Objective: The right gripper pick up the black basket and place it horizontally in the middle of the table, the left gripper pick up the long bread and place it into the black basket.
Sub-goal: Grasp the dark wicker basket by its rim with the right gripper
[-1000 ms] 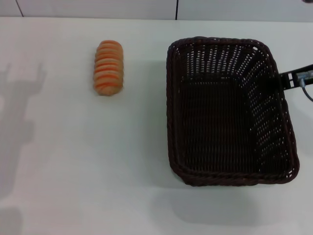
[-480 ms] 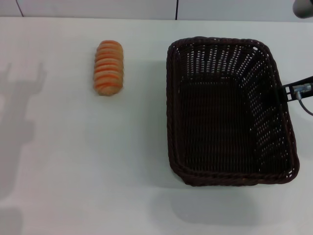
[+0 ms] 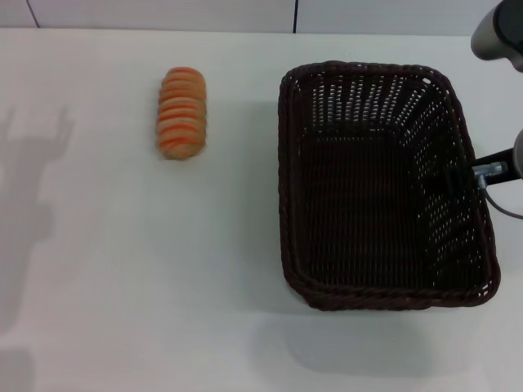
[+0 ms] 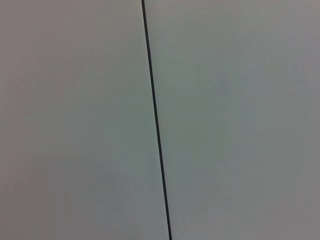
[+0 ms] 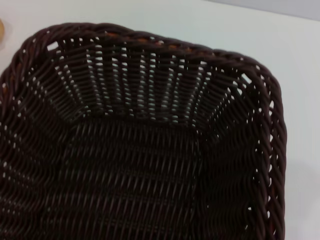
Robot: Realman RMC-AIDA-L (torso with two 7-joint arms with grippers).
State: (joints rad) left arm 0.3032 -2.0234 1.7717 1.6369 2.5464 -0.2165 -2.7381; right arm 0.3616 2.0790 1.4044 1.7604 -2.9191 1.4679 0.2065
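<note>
The black basket [image 3: 380,188] stands on the right half of the white table [image 3: 122,286], its long side running away from me. It fills the right wrist view as the same empty basket [image 5: 140,150]. My right gripper [image 3: 484,171] reaches in from the right edge and sits at the basket's right rim, with its grey casing [image 3: 498,33] showing at the top right. The long bread [image 3: 181,112] lies alone at the back left, well apart from the basket. My left gripper is out of view; only its shadow falls on the table's left side.
The left wrist view shows only a pale flat surface crossed by a thin dark seam [image 4: 156,125]. A wall with a dark seam [image 3: 294,15] runs behind the table's far edge. White tabletop lies between bread and basket.
My right gripper has slid along the basket's right rim toward me, and the grey casing has come into sight at the top right. Basket and bread have stayed put.
</note>
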